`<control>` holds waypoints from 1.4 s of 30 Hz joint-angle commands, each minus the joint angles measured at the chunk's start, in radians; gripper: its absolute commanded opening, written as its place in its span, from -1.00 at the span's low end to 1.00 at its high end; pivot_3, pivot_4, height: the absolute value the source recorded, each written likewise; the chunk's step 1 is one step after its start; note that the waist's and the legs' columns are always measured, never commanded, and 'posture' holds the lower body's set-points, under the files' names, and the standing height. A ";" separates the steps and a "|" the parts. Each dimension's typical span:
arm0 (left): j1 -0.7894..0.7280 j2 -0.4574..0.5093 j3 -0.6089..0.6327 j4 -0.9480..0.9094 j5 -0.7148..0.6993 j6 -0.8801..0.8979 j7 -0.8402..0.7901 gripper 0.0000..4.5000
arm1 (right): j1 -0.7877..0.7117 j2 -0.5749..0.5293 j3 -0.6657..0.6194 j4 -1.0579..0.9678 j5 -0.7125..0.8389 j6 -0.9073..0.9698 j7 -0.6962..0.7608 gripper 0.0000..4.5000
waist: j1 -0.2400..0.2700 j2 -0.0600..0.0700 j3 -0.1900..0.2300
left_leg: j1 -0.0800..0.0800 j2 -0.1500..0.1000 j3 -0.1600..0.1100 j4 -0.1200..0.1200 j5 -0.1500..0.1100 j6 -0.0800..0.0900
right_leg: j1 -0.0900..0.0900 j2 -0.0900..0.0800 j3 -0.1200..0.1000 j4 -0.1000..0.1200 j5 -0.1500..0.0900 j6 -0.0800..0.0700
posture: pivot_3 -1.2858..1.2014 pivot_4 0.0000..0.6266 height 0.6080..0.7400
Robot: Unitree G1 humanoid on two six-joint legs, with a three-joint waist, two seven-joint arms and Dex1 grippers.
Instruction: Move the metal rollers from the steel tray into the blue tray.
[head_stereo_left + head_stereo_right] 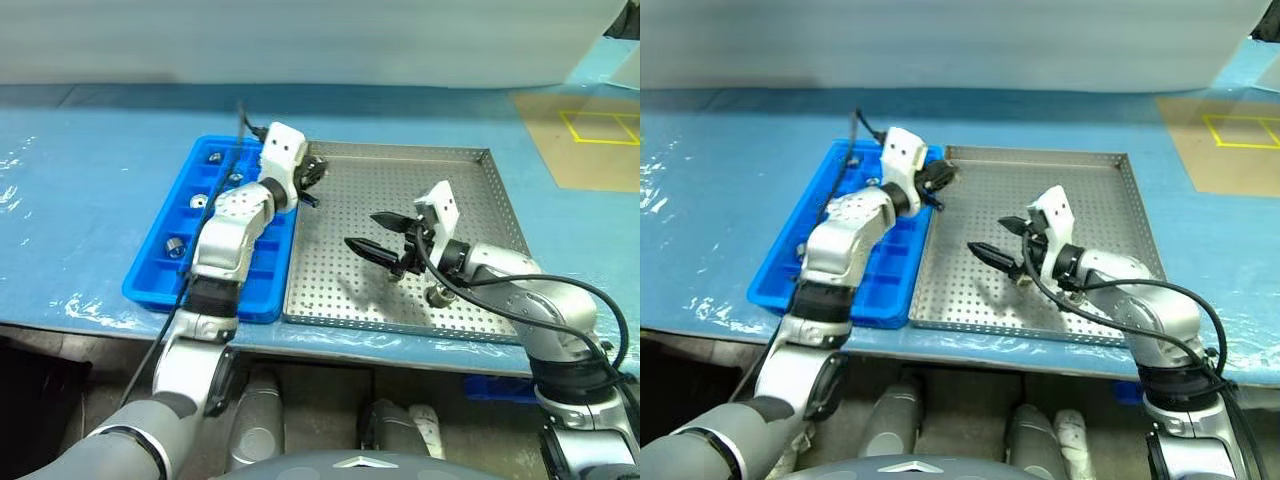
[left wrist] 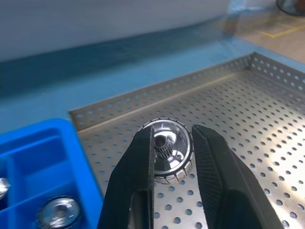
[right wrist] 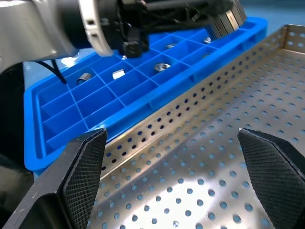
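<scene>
The left gripper (image 2: 172, 157) pinches one of the metal rollers (image 2: 167, 150) between its two black fingers (image 2: 136, 176) — a silver ribbed cylinder with a dark central hole, held clear above the perforated floor of the steel tray (image 2: 248, 114). In the head views this gripper (image 1: 312, 172) hangs over the steel tray's far-left corner region, just beside the edge it shares with the blue tray (image 1: 150, 270), and the left arm lies across the blue tray beneath it. The right gripper (image 1: 380, 236) stands spread wide with nothing between its fingers (image 3: 83, 171), poised above the middle of the steel tray (image 1: 470, 200) and pointing toward the blue tray. Close under the right wrist two rollers rest on the steel tray's floor near the front rim. The blue tray sits touching the steel tray's left side — several of its square compartments hold rollers, among them one near the front-left (image 1: 176, 246), one farther back (image 1: 214, 157), and others seen from the right wrist (image 3: 163, 65). Both trays rest on a blue-covered table (image 1: 80, 180).
</scene>
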 commanded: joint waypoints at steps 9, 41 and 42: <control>0.378 0.052 0.023 -0.557 0.039 0.184 0.212 -0.63 | -0.175 0.037 0.121 0.225 -0.091 -0.086 0.231 1.00 | 0.092 0.000 0.000 | -0.002 0.001 -0.004 0.002 0.000 0.000 | 0.000 0.000 -0.003 0.000 0.000 -0.001 | 0.52 -0.52 1.00; 0.599 0.196 -0.034 -0.672 -0.069 0.198 0.158 -0.63 | -0.241 0.071 0.151 0.312 -0.166 -0.083 0.378 1.00 | 0.351 0.001 0.000 | 0.008 0.001 -0.004 0.004 0.004 -0.007 | 0.000 0.006 0.010 0.009 0.001 0.000 | 0.58 -0.52 1.00; 0.589 0.207 -0.042 -0.657 -0.065 0.186 0.152 -0.63 | -0.239 0.070 0.150 0.308 -0.168 -0.083 0.374 1.00 | 0.351 0.001 0.000 | 0.008 0.002 -0.004 0.004 0.004 -0.007 | 0.000 0.006 0.010 0.009 0.001 0.000 | 0.58 -0.52 1.00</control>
